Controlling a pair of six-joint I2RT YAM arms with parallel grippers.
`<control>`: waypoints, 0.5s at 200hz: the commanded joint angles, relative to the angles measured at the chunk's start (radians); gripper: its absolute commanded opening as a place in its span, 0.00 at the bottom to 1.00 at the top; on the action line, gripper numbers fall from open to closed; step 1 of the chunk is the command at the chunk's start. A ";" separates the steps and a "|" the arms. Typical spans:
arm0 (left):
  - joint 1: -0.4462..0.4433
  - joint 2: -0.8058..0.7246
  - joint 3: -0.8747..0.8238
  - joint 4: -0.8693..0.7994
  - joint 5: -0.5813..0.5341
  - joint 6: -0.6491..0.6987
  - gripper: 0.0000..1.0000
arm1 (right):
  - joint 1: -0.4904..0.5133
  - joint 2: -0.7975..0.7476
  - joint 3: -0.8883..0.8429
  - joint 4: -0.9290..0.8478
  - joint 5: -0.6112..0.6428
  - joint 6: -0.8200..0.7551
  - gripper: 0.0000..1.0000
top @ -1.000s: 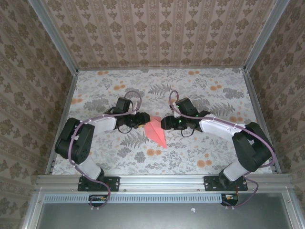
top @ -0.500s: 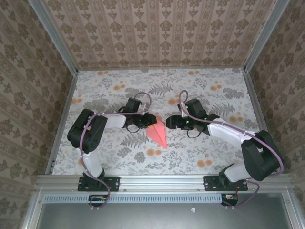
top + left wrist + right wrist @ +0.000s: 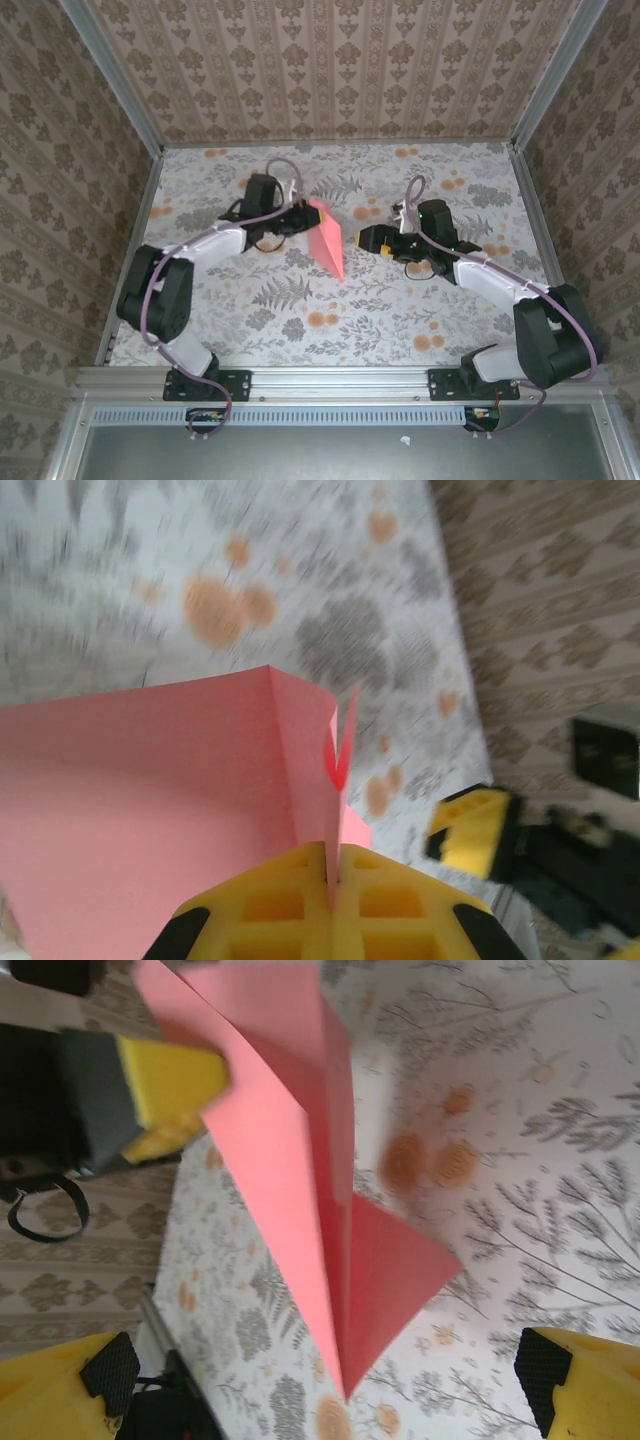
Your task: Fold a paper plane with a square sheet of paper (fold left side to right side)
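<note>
Plane of pink-red paper sits near the middle of the table, a little toward the far side. Its wide end is far, and its point aims near and slightly right. The long crease runs down its length, with the flaps standing apart along it.

The left gripper pinches the plane at its wide far end from the left. In the left wrist view the yellow fingers press together with a paper edge caught between them.

The right gripper is just right of the plane, clear of it, and faces it with jaws spread wide. Its fingers stand at both lower corners of the right wrist view.

Whether the plane's point touches the table I cannot tell.
</note>
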 commanded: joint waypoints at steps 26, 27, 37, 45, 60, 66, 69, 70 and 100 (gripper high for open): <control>0.065 -0.136 0.100 -0.012 0.082 0.026 0.02 | 0.000 0.068 0.079 0.326 -0.236 0.145 1.00; 0.067 -0.139 0.102 -0.010 0.085 0.025 0.02 | 0.001 0.070 0.080 0.331 -0.239 0.147 1.00; 0.071 -0.154 0.113 0.001 0.098 0.015 0.02 | 0.009 0.082 0.097 0.352 -0.251 0.154 1.00; 0.071 -0.164 0.124 0.014 0.112 0.006 0.02 | 0.017 0.093 0.115 0.353 -0.258 0.152 1.00; 0.071 -0.176 0.140 0.040 0.147 -0.012 0.03 | 0.037 0.123 0.147 0.367 -0.275 0.159 1.00; 0.070 -0.178 0.141 0.058 0.162 -0.023 0.03 | 0.044 0.137 0.156 0.385 -0.280 0.170 1.00; 0.071 -0.179 0.141 0.065 0.168 -0.027 0.03 | 0.048 0.144 0.159 0.399 -0.282 0.178 1.00; 0.071 -0.179 0.141 0.068 0.170 -0.029 0.03 | 0.049 0.147 0.159 0.403 -0.283 0.181 1.00; 0.066 -0.186 0.119 0.134 0.200 -0.080 0.03 | 0.073 0.230 0.184 0.579 -0.300 0.312 1.00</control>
